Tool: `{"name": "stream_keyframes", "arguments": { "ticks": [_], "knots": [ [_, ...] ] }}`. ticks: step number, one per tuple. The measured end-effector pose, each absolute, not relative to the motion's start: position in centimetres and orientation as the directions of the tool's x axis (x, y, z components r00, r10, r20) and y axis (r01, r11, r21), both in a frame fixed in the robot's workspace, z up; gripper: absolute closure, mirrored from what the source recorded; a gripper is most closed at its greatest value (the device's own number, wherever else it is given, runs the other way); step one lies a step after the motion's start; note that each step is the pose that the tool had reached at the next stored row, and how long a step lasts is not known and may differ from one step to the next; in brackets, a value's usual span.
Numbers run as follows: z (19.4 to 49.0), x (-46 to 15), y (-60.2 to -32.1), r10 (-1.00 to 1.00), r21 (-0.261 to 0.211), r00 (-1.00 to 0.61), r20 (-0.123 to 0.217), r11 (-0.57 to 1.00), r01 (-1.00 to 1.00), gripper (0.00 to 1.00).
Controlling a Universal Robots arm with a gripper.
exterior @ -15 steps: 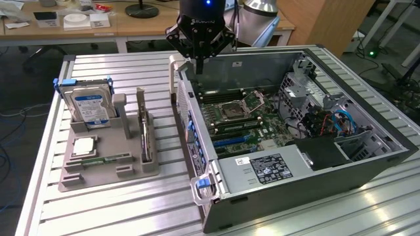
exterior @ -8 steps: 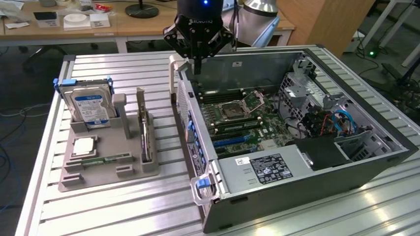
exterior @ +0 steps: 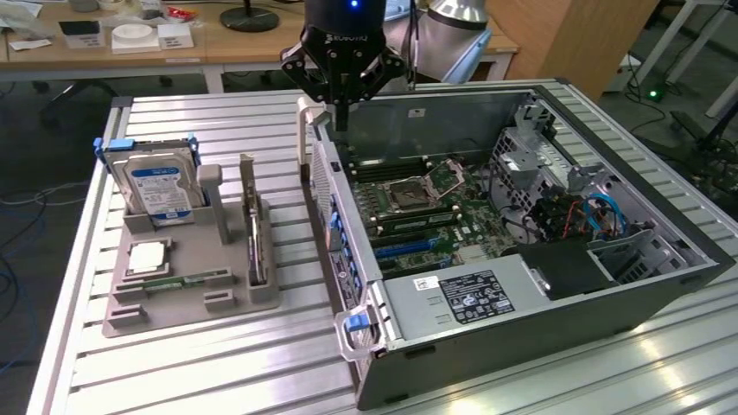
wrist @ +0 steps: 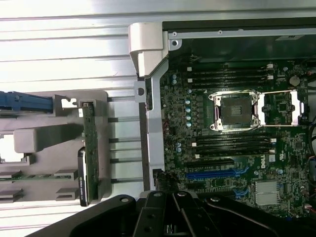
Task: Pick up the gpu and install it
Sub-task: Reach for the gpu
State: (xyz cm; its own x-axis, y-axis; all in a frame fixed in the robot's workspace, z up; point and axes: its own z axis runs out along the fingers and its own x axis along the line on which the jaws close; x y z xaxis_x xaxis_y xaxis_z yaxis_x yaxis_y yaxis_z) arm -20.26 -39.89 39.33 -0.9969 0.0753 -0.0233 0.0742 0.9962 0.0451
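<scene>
Above the far rim of the open computer case (exterior: pixel 554 341), the end effector (exterior: pixel 341 108) is hanging from an arm that is pointing straight down, its wrist camera looking onto the motherboard (wrist: pixel 232 128). It is closed. The gpu (exterior: pixel 255 246) is standing on edge in the grey holder (exterior: pixel 173 316) on the tabletop (exterior: pixel 207 363), just beside the case and well apart from the end effector. That upright seating is likely leaving its long edge exposed for grasping.
</scene>
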Motion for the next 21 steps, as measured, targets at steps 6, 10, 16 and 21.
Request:
{"name": "stream_keyframes", "arguments": {
  "ticks": [6, 10, 16, 21],
  "knots": [
    [39.3, -20.7, -39.9, 0.075, 0.045, -0.997, -0.023, 0.996, 0.074, 0.89],
    [39.3, -21.1, -39.9, 0.075, 0.045, -0.997, -0.023, 0.996, 0.074, 0.89],
    [39.3, -21.5, -39.9, 0.075, 0.045, -0.997, -0.023, 0.996, 0.074, 0.89],
    [39.3, -21.9, -39.9, 0.075, 0.045, -0.997, -0.023, 0.996, 0.074, 0.89]
  ]
}}
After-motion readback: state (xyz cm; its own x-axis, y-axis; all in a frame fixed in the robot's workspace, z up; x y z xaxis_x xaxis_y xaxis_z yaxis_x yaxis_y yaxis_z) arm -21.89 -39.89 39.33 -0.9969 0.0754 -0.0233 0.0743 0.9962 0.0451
